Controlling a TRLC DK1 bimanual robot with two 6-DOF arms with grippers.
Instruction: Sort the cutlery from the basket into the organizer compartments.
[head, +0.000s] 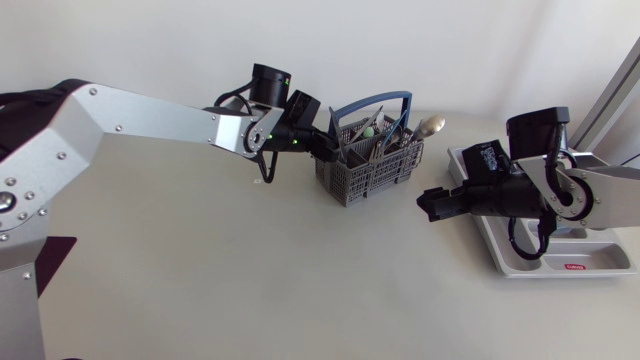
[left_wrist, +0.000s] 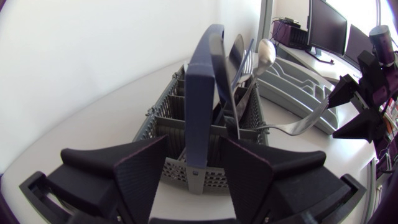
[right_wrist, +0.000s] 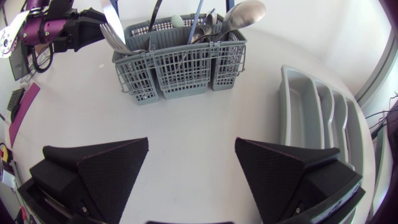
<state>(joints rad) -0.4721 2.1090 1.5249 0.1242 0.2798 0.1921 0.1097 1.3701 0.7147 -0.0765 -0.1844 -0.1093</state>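
The basket (head: 365, 170) sits toward the back of the counter (head: 250, 280), grey mesh with a blue handle (left_wrist: 199, 93) standing upright over it. The cutlery is packed into the compartments on the organizer's side. A big spoon (head: 430, 125) pokes its bowl out above the rim at that end. At the other end a fork (right_wrist: 114, 37) leans out, tines up, over the basket's front side.

Right there is the left gripper (head: 328, 145), up against the basket's end. Its fingers (left_wrist: 140, 168) stand apart, and in the left wrist view the near leg of the handle shows in the gap between them. Neither finger is visibly touching it. A knife blade passes just beside the gripper, and I cannot tell whether it makes contact.

Over to the other side: the right gripper (head: 432, 205) hangs above the bare counter between the basket and the organizer (head: 600, 255), pointing at the basket. Its fingers are spread wide, with only counter showing in the gap.

The organizer lies near the right edge, well apart from the basket. Its long compartments run side by side, and the right arm covers part of it from above.
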